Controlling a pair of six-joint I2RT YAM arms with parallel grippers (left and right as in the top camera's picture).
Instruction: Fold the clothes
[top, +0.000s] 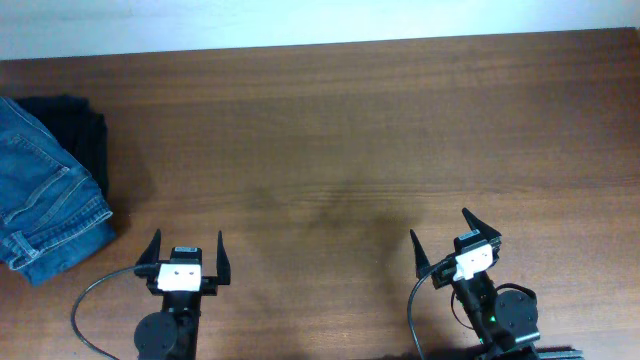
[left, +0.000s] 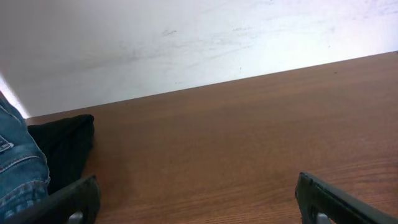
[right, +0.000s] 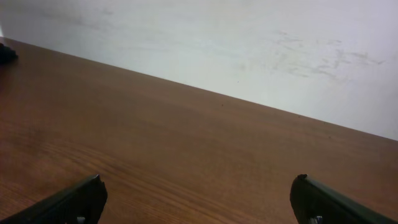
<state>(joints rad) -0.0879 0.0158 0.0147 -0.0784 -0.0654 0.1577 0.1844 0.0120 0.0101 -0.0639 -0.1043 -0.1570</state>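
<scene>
The clothes, blue denim jeans (top: 40, 195), lie bunched at the table's left edge, partly over a black garment (top: 85, 130). In the left wrist view the jeans (left: 18, 168) show at the far left, beside the black garment (left: 65, 146). My left gripper (top: 187, 245) is open near the front edge, to the right of the jeans and apart from them, with bare wood between its fingers (left: 74, 202). My right gripper (top: 440, 225) is open at the front right, far from the jeans, nothing between its fingers (right: 317, 199).
The brown wooden table (top: 340, 130) stretches between and beyond both grippers. A white wall (left: 186, 43) runs along its far edge. A sliver of the black garment (right: 6, 53) shows at the far left of the right wrist view.
</scene>
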